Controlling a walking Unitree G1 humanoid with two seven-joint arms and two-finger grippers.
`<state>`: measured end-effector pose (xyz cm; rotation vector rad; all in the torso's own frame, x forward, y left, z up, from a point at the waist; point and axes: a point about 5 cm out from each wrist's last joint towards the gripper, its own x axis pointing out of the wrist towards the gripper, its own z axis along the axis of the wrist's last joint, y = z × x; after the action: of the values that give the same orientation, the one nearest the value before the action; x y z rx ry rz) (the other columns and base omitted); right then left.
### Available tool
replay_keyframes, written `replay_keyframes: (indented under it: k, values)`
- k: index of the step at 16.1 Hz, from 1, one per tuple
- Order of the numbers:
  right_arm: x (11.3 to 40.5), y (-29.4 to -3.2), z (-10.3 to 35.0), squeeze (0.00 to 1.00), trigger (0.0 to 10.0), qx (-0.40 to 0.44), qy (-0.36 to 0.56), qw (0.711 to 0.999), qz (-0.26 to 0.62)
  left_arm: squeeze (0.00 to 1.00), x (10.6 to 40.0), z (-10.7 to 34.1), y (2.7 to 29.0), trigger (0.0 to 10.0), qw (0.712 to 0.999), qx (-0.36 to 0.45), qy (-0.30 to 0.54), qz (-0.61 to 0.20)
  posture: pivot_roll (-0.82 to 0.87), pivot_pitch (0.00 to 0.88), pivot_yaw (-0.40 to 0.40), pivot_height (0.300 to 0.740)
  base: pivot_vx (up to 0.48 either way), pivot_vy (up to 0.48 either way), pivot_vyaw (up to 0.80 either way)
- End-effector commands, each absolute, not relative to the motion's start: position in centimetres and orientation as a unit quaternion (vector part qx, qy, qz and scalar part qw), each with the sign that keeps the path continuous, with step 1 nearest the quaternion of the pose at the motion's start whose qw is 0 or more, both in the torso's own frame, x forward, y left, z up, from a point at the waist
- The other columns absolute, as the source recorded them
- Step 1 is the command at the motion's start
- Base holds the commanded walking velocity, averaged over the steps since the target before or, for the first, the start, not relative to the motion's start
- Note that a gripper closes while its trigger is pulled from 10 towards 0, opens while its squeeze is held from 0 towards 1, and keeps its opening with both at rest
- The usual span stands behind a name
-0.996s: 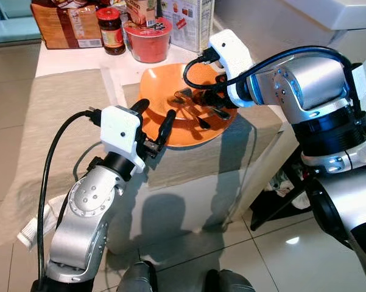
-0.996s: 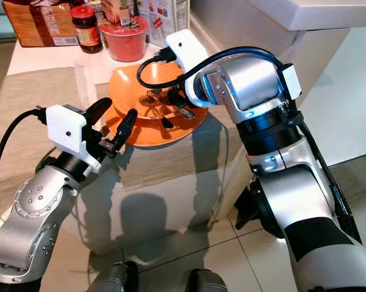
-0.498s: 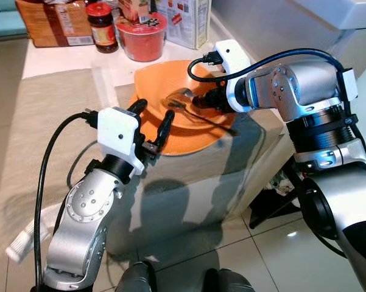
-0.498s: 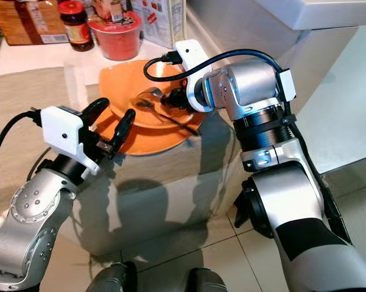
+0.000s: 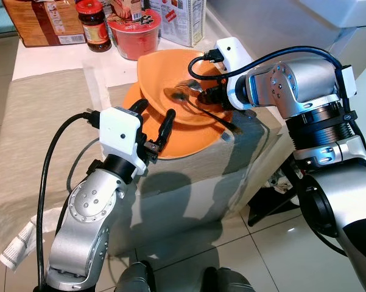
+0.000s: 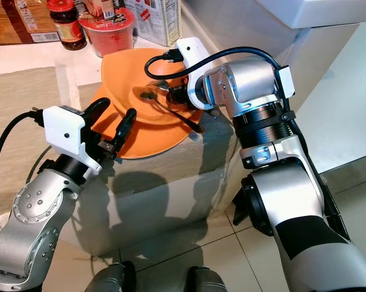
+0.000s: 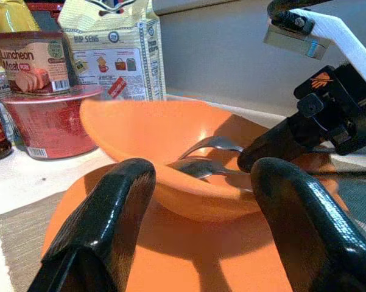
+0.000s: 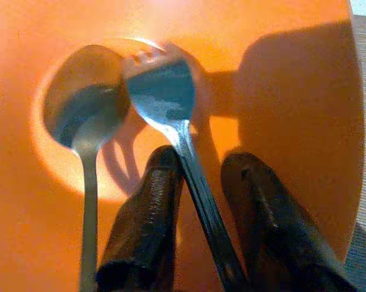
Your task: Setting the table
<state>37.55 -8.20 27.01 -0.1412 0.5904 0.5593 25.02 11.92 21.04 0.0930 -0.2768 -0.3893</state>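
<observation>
Orange bowl sits on an orange plate at the surface's near corner, holding a spoon and a fork. The right end effector reaches into the bowl, fingers open around the fork's handle. The left end effector (fingers spread apart) hovers at the plate's near rim.
</observation>
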Motion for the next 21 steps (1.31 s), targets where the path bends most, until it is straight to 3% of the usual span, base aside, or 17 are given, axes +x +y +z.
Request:
replay_keyframes:
  k: [1,15,17,19,20,21]
  values:
    - [37.8,-8.4,27.2,0.00,0.0,-0.068,0.283,0.919,0.265,0.00,24.7,21.2,11.8,10.0,0.970,0.047,-0.139,-0.192,-0.07,0.165,-0.048,0.740,0.000,0.000,0.00]
    - [38.8,-8.3,30.3,0.00,0.0,-0.004,0.182,0.951,0.250,0.00,25.0,21.4,11.7,10.0,0.970,0.047,-0.142,-0.190,-0.08,0.158,-0.047,0.740,0.000,0.000,0.00]
    - [38.9,-8.2,31.8,0.00,0.0,0.074,0.099,0.956,0.266,0.00,25.0,21.4,11.9,10.0,0.972,0.031,-0.145,-0.183,-0.08,0.157,-0.044,0.740,0.000,0.000,0.00]
    - [37.6,-7.5,32.7,0.00,0.0,0.194,0.006,0.923,0.333,0.00,25.3,21.8,13.1,10.0,0.977,-0.018,-0.156,-0.146,-0.08,0.156,-0.042,0.740,0.000,0.000,0.00]
    - [36.8,-7.7,32.8,0.00,1.3,0.229,-0.051,0.908,0.348,0.00,25.4,22.1,14.2,10.0,0.978,-0.047,-0.165,-0.118,-0.07,0.155,-0.039,0.740,0.000,0.000,0.00]
    - [36.1,-8.1,32.8,0.00,5.5,0.231,-0.096,0.905,0.344,0.00,25.4,22.4,15.0,10.0,0.976,-0.075,-0.176,-0.100,-0.07,0.154,-0.037,0.740,0.000,0.000,0.00]
